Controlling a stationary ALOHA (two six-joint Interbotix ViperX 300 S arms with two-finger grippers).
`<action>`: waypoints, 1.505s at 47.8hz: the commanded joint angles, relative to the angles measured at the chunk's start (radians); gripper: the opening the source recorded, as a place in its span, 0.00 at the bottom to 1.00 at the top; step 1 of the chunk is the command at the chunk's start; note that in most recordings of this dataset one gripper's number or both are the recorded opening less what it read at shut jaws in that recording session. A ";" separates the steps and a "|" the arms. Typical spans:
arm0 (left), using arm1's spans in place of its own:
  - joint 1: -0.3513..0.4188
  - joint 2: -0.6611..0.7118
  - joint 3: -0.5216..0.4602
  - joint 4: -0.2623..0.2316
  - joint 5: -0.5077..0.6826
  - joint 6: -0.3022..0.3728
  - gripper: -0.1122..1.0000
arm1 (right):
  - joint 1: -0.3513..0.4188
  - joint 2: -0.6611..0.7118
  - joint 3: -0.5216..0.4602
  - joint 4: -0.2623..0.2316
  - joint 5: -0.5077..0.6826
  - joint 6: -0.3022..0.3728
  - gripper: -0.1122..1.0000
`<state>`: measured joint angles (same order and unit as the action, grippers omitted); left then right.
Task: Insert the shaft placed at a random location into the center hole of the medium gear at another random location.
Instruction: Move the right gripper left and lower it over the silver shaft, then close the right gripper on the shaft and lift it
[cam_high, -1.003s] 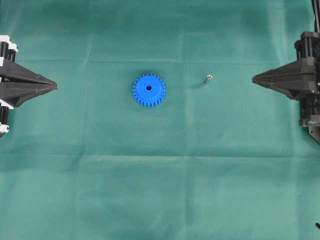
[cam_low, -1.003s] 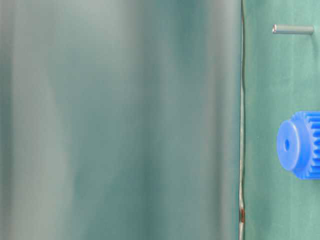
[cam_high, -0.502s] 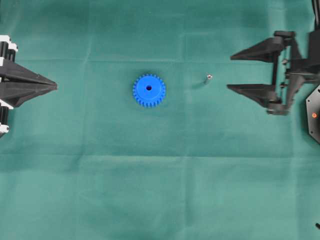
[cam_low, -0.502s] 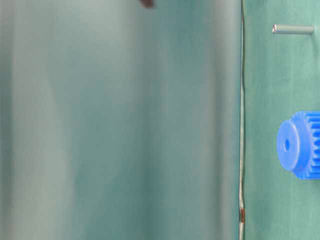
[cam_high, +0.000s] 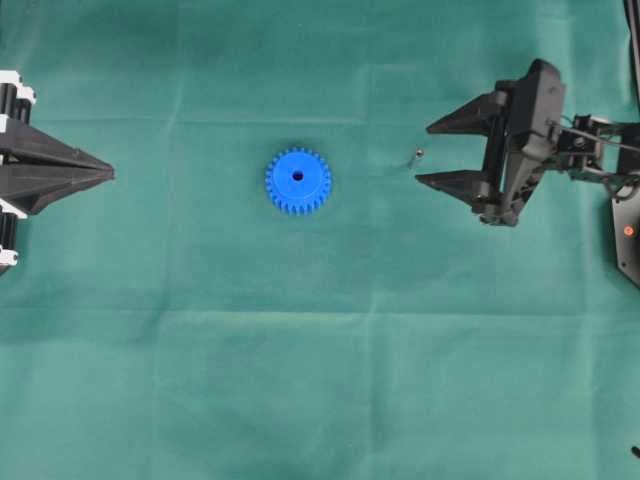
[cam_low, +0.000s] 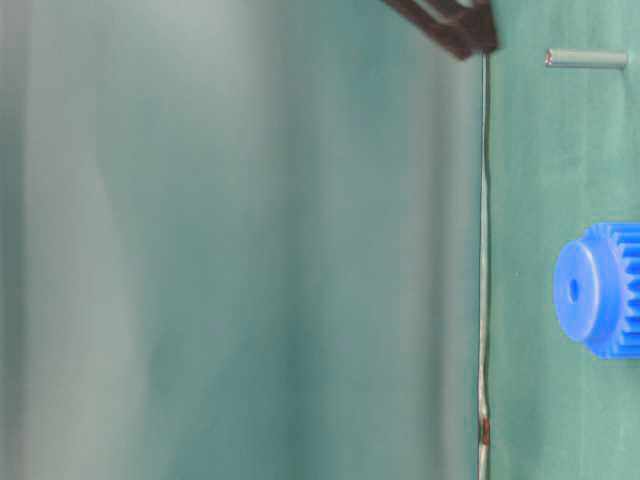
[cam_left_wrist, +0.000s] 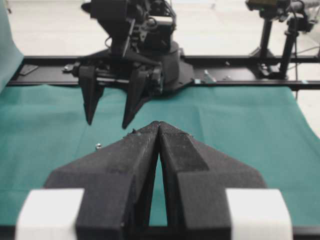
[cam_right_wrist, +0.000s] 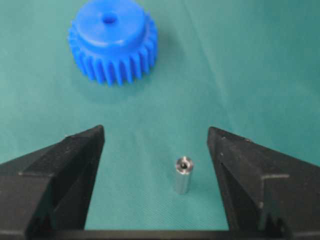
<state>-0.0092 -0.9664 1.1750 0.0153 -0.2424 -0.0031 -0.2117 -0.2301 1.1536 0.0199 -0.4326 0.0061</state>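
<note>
A robotics laboratory bench is shown. The work surface is covered by a creased green cloth (cam_high: 320, 380), stretched flat as a plain backdrop. At the far edge, seen from the left wrist view, a black metal rail (cam_left_wrist: 240, 82) is laid along the table, and camera stands on black posts (cam_left_wrist: 265, 35) are mounted at the far right. A pale bare floor (cam_left_wrist: 210, 30) is seen beyond. No household furnishings are visible.
</note>
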 joint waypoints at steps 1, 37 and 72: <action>-0.002 0.005 -0.025 0.003 -0.002 -0.002 0.12 | -0.008 0.046 -0.009 0.009 -0.049 -0.008 0.85; -0.009 0.009 -0.025 0.003 0.005 -0.002 0.12 | -0.032 0.170 -0.014 0.037 -0.132 -0.008 0.72; -0.015 0.008 -0.026 0.003 0.009 -0.003 0.12 | -0.032 0.167 -0.023 0.037 -0.121 -0.009 0.23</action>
<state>-0.0215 -0.9649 1.1750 0.0153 -0.2286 -0.0031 -0.2408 -0.0445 1.1490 0.0537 -0.5507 0.0077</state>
